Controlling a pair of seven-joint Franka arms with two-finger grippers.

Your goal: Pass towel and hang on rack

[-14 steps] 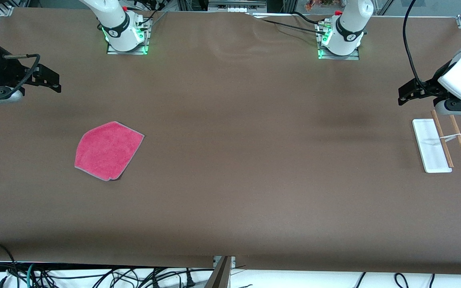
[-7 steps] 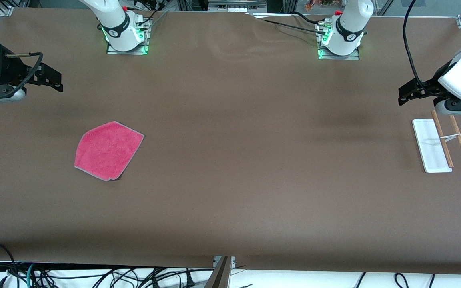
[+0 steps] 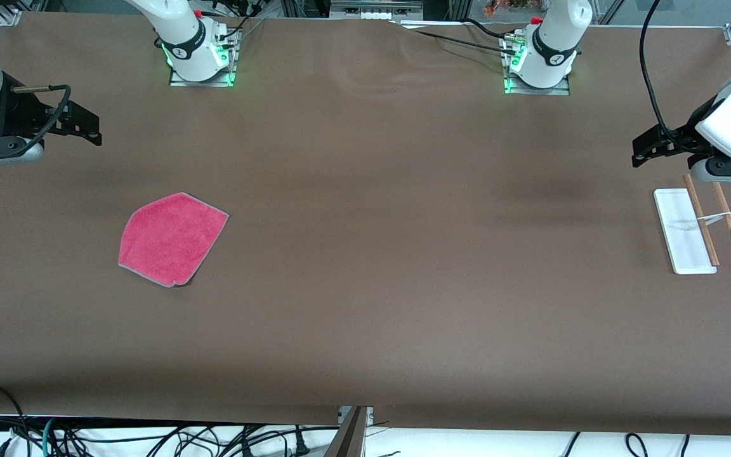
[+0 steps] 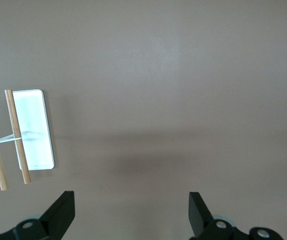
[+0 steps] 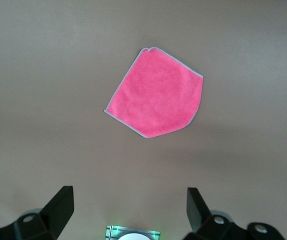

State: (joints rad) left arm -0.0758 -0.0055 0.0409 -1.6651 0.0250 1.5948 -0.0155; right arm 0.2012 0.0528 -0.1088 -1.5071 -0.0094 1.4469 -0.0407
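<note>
The pink-red towel (image 3: 172, 238) lies flat on the brown table toward the right arm's end; it also shows in the right wrist view (image 5: 156, 94). The rack (image 3: 698, 226) stands toward the left arm's end, white base and two brown rods, also in the left wrist view (image 4: 18, 135). My right gripper (image 3: 83, 127) is open and empty, up in the air over bare table near the table's end. My left gripper (image 3: 648, 149) is open and empty, up in the air over bare table beside the rack. The wrist views show my right gripper (image 5: 128, 212) and my left gripper (image 4: 132, 215) with jaws wide apart.
The two arm bases (image 3: 200, 54) (image 3: 540, 60) stand along the table's edge farthest from the front camera. Cables (image 3: 150, 438) hang below the table's edge nearest to that camera.
My right gripper has barely moved. The left arm, towel and rack have not moved.
</note>
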